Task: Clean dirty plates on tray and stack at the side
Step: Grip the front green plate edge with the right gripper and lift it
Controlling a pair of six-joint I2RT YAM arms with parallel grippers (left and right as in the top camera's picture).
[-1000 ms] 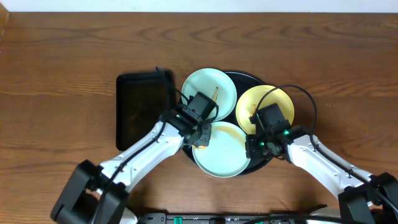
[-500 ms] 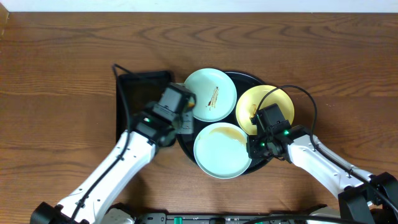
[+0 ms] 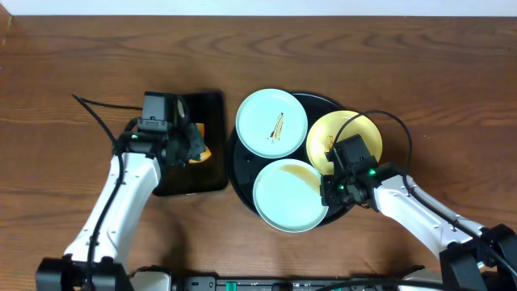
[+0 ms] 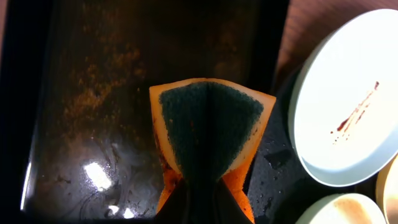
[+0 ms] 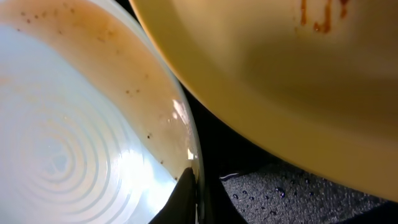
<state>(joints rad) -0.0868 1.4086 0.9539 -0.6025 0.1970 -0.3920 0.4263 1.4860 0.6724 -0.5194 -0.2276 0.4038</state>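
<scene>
Three plates lie on the round black tray (image 3: 242,166): a mint plate with sauce streaks (image 3: 271,123) at the back left, a yellow plate (image 3: 338,135) at the right, and a mint plate with a brown smear (image 3: 287,196) in front. My left gripper (image 3: 192,149) is shut on an orange sponge with a dark green pad (image 4: 208,127), folded, over the rectangular tray (image 4: 93,93). My right gripper (image 3: 327,192) is shut on the front mint plate's right rim (image 5: 189,168), next to the yellow plate (image 5: 280,81).
The black rectangular tray (image 3: 212,174) sits left of the round tray, its floor wet and speckled. Brown wooden table (image 3: 73,73) lies all around. The streaked mint plate (image 4: 348,106) shows at the right of the left wrist view.
My left gripper has moved left with the sponge, from the front mint plate to over the rectangular tray. The right gripper has stayed on the plate's rim.
</scene>
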